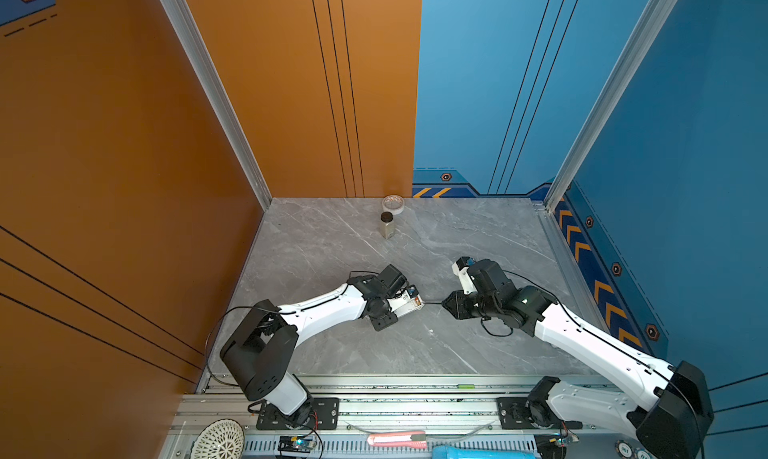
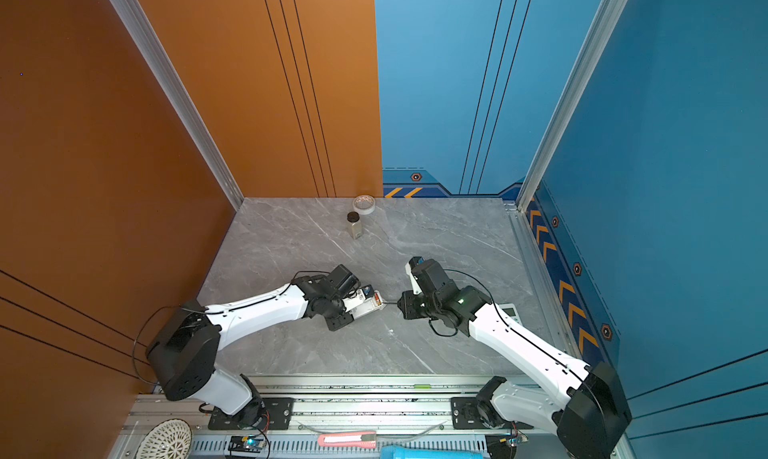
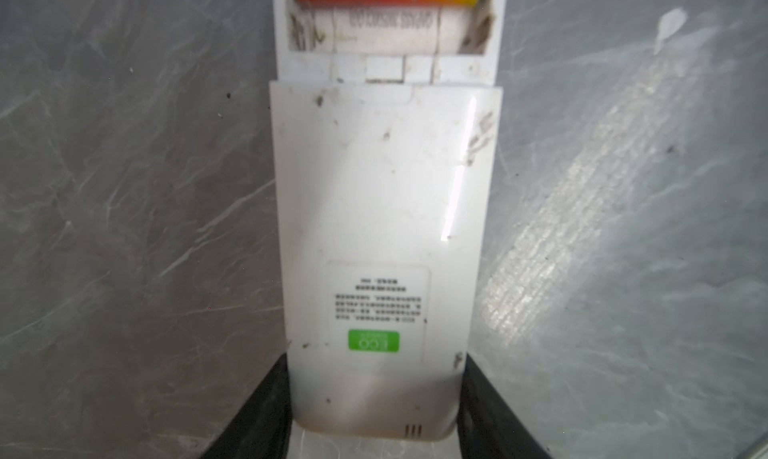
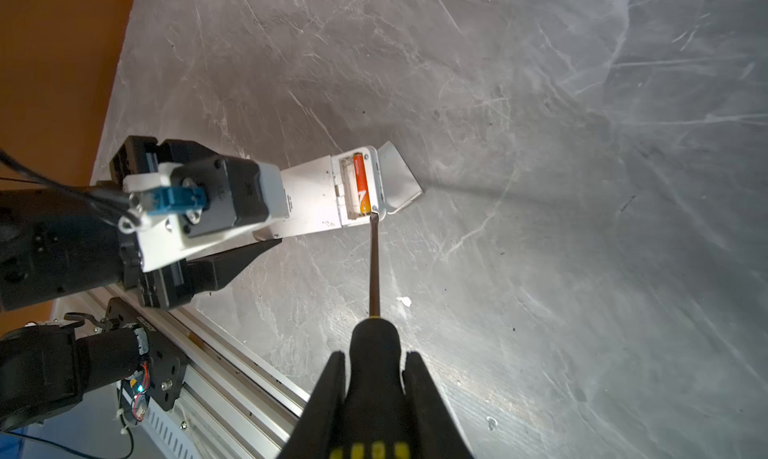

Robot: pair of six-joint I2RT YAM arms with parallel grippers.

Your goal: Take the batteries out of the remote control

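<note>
The white remote control [image 3: 382, 212] is held back-up, tilted above the grey table, and my left gripper [image 3: 374, 394] is shut on its lower end. Its battery bay is uncovered at the far end. An orange-red battery [image 4: 360, 182] with a yellow end lies in the bay; the slot beside it [image 3: 386, 27] shows white with printed text. A loose white cover [image 4: 399, 178] leans by that end. My right gripper [image 4: 374, 355] is shut on the screwdriver [image 4: 374, 261], whose tip touches the bay's corner by the battery. In both top views the remote [image 1: 409, 305] [image 2: 368, 304] sits between the grippers.
A small jar with a dark lid [image 1: 387, 225] and a tape roll [image 1: 393, 204] stand at the back of the table. Another white remote [image 2: 510, 311] lies behind the right arm. A metal rail [image 1: 374, 394] runs along the front, with a pink utility knife [image 1: 397, 439] below it.
</note>
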